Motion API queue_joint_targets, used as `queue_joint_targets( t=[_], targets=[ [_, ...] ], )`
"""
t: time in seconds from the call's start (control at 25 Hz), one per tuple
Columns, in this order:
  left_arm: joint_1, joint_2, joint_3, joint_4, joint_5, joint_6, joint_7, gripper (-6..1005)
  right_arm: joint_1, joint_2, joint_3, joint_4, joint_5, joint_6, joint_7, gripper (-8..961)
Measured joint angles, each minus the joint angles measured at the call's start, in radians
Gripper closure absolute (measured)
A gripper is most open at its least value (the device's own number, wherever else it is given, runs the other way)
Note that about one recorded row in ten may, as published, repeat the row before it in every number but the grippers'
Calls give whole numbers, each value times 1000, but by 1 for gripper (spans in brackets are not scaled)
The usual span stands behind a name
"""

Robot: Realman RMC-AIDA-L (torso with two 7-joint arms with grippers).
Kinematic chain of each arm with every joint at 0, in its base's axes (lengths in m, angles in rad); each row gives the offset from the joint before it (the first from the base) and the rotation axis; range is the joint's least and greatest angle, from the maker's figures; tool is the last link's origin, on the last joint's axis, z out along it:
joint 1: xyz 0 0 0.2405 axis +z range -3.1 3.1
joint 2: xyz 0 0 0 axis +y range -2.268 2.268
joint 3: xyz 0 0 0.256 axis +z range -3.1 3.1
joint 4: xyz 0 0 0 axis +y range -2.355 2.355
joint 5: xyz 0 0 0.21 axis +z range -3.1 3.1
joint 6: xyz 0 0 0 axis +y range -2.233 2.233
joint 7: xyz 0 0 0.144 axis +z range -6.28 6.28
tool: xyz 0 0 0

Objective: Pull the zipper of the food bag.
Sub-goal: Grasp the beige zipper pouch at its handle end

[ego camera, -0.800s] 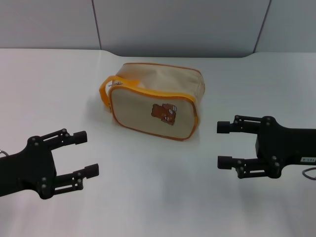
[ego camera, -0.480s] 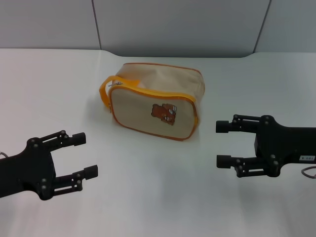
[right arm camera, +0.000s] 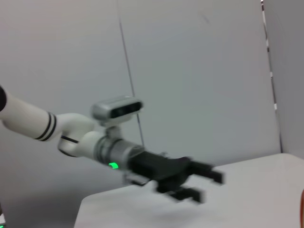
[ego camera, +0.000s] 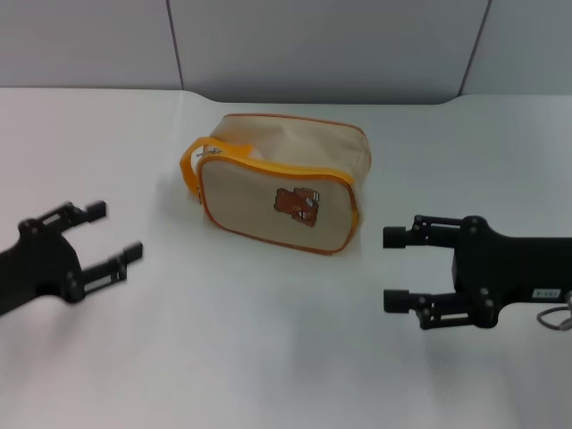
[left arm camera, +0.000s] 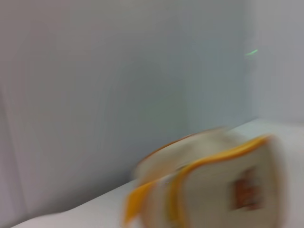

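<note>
Head view: task judged barely begun. Food bag [ego camera: 281,183] sitting on the white table [ego camera: 268,357], toward the far middle, bear-print face turned to the near side. Zipper [ego camera: 234,148] running along the orange-trimmed top edge, seemingly closed, with a small silvery pull tab at the bag's left end beside the orange loop handle [ego camera: 189,168]. Left gripper [ego camera: 105,235] at the near left, fingers spread and empty, well apart from the bag. Right gripper [ego camera: 393,268] at the near right, fingers likewise spread, holding nothing, near the bag's right corner but not touching. Everything left to do: reaching the tab, pinching it, drawing it along the edge.

Left wrist view: food bag [left arm camera: 209,185] blurred, beige with orange piping and the brown print on one face, resting on the table in front of a grey wall. No fingers visible.

Right wrist view: left gripper [right arm camera: 206,186] seen across the table, released and empty. Bag itself out of view except perhaps an orange sliver at the edge; cannot tell.
</note>
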Motion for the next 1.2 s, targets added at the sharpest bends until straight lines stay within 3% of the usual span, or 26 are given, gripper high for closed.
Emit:
queue_joint_targets(
  t=[0.04, 0.12, 0.16, 0.56, 0.88, 1.2],
  targets=[
    [0, 0, 0, 0, 0, 0, 0, 215, -1, 2, 0, -1, -6, 0, 0, 163],
    [-80, -5, -31, -102, 0, -174, 80, 215, -2, 6, 0, -2, -20, 0, 0, 163],
    [-80, -5, -31, -102, 0, -174, 80, 215, -2, 6, 0, -2, -20, 0, 0, 163],
    [-307, -10, 16, -298, 20, -426, 90, 218, -20, 9, 8, -1, -34, 0, 1, 162],
    [-360, -16, 7, -376, 1, -509, 147, 266, -27, 10, 23, -1, -36, 4, -2, 162],
    [-349, -16, 4, -413, -85, -479, 211, 328, -29, 11, 25, -1, -36, 9, -4, 161]
  ],
)
